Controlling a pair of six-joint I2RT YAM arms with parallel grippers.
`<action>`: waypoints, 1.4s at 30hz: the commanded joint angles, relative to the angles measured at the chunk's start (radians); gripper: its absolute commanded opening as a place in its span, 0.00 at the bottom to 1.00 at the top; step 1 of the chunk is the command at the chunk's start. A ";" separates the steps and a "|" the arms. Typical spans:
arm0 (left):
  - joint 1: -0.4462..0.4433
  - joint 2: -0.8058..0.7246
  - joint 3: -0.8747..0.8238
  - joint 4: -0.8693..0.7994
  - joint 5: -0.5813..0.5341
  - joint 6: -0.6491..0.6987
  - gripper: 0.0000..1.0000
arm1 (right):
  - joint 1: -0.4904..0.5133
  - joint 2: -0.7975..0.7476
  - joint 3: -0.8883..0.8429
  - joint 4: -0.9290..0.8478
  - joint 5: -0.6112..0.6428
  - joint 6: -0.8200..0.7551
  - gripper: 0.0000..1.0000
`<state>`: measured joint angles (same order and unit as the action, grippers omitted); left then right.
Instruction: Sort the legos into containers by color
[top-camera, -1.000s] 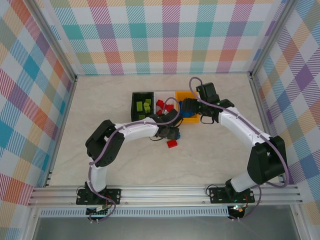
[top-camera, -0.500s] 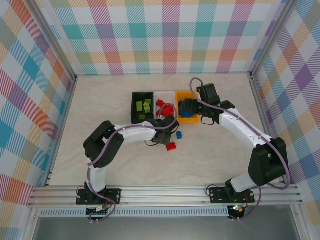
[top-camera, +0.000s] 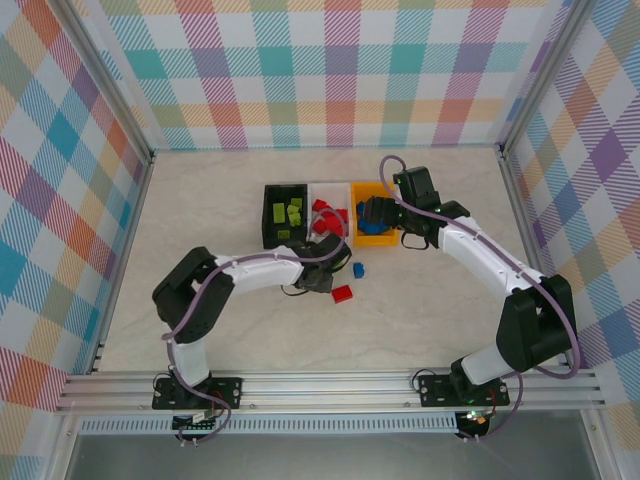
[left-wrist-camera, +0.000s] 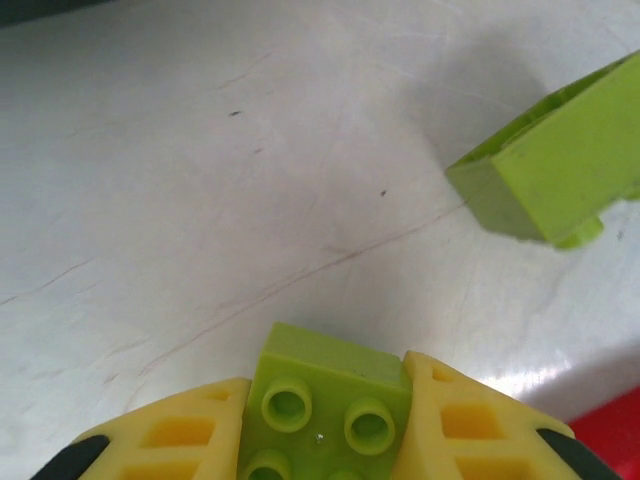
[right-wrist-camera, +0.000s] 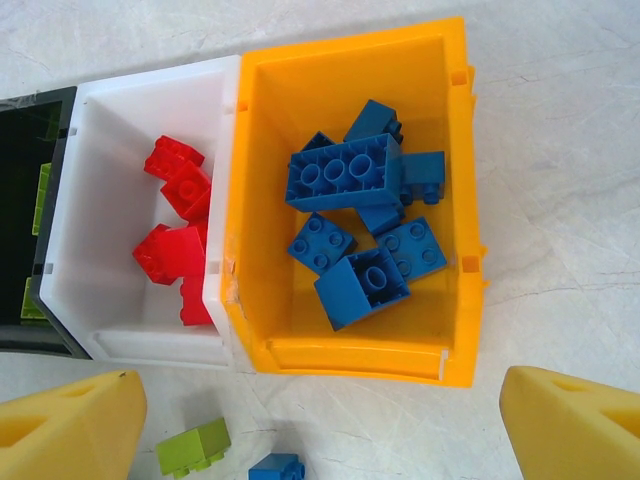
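Lime-green plastic brick (left-wrist-camera: 330, 365) sits clamped in the left tool (left-wrist-camera: 322, 430), likely for the black plastic bin (top-camera: 267, 212). Empty, the right tool (right-wrist-camera: 320, 420) gapes.

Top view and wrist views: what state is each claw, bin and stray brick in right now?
Left gripper: shut on a lime green brick.
Right gripper: open, empty.
Orange bin: upright, holds blue bricks.
White bin: upright, holds red bricks.
Black bin: upright, holds lime bricks.
Loose red brick: on table.
Loose blue brick: on table.
Loose lime brick: on table.
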<state>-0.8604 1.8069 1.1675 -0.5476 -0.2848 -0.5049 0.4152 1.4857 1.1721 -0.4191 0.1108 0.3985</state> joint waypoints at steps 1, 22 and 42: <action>0.019 -0.166 -0.001 -0.093 -0.080 -0.020 0.27 | 0.000 -0.019 -0.016 0.016 -0.014 0.020 0.92; 0.366 0.231 0.567 -0.257 -0.180 0.035 0.40 | 0.062 -0.162 -0.187 -0.006 -0.085 0.050 0.91; 0.118 -0.403 0.062 -0.102 -0.115 -0.074 1.00 | 0.198 0.151 -0.219 0.126 -0.061 0.034 0.65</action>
<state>-0.7094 1.4635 1.3376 -0.6556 -0.3973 -0.5251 0.6094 1.6043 0.9096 -0.3527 0.0303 0.4332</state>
